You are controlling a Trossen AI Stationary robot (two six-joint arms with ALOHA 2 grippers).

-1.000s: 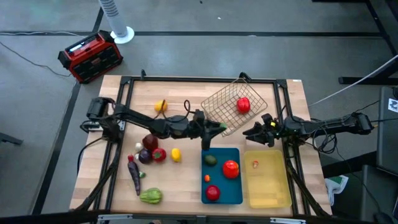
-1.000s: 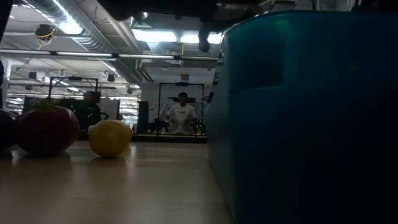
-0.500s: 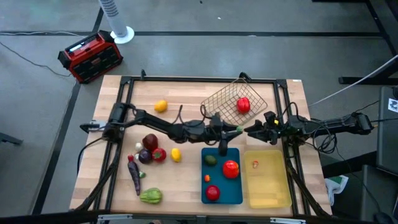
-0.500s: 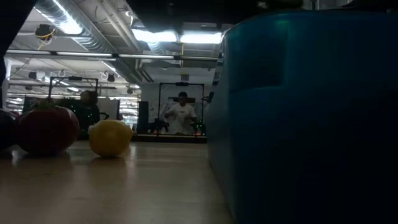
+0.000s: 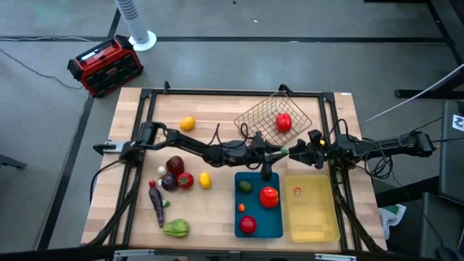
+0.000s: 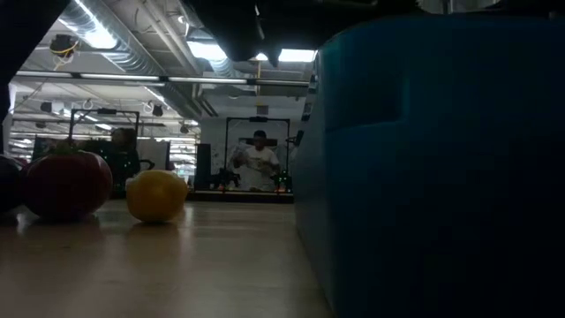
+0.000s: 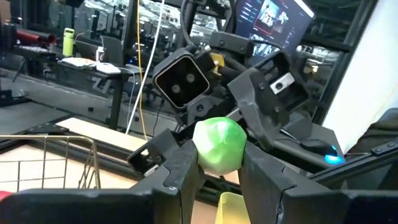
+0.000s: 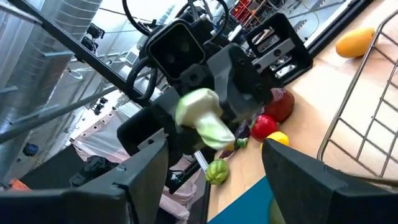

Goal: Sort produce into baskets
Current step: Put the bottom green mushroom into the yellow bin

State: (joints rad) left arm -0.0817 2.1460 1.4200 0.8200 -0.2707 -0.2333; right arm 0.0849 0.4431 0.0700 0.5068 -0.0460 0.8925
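Left tool (image 7: 217, 163) pinching green produce (image 7: 218, 144) faces right tool (image 8: 211, 163), spread wide

The left gripper (image 5: 282, 151) has been carried rightward across the table (a small round pale-green vegetable (image 7: 218, 144) clamped in it). It is now met by the right gripper (image 5: 296, 153), fingers spread.

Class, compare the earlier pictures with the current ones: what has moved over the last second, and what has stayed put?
The left gripper, shut on a green vegetable, has swung across the table from beside the wire basket toward the right gripper, which has stayed open and waiting. The two now face each other above the blue tray. The produce on the table, the baskets and the yellow tray have not moved.
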